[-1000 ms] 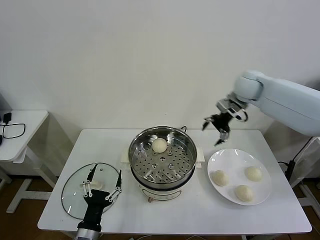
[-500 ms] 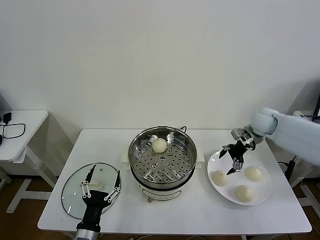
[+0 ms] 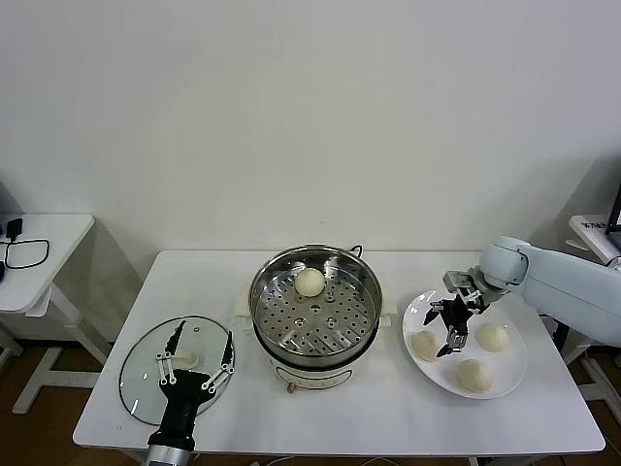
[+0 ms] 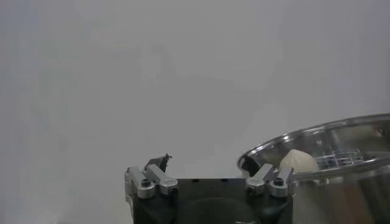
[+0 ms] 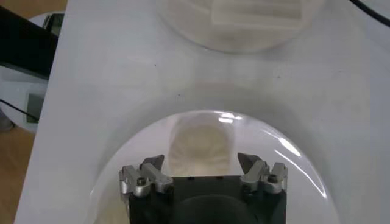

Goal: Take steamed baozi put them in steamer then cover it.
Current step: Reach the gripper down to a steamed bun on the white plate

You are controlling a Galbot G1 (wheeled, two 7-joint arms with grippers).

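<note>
The steamer point(image 3: 315, 303) stands mid-table with one baozi point(image 3: 310, 282) on its perforated tray. Three baozi lie on the white plate point(image 3: 512, 374) at the right: one at the plate's left point(image 3: 424, 345), one at its far right point(image 3: 493, 337), one at the front point(image 3: 474, 374). My right gripper point(image 3: 441, 333) is open and empty, low over the left baozi. In the right wrist view that baozi point(image 5: 200, 145) lies between the spread fingers of the gripper point(image 5: 201, 164). The glass cover point(image 3: 141, 374) lies flat at the front left. My left gripper point(image 3: 206, 335) hangs open over it.
The left wrist view shows the left gripper point(image 4: 210, 176), the steamer's rim point(image 4: 341, 137) and the baozi inside point(image 4: 298, 161). The steamer's white base point(image 5: 244, 24) shows beyond the plate in the right wrist view. A small side table point(image 3: 39, 252) stands at the left.
My right gripper has come down from above and behind the plate to just over the plate's left baozi. The left arm and the cover have not moved.
</note>
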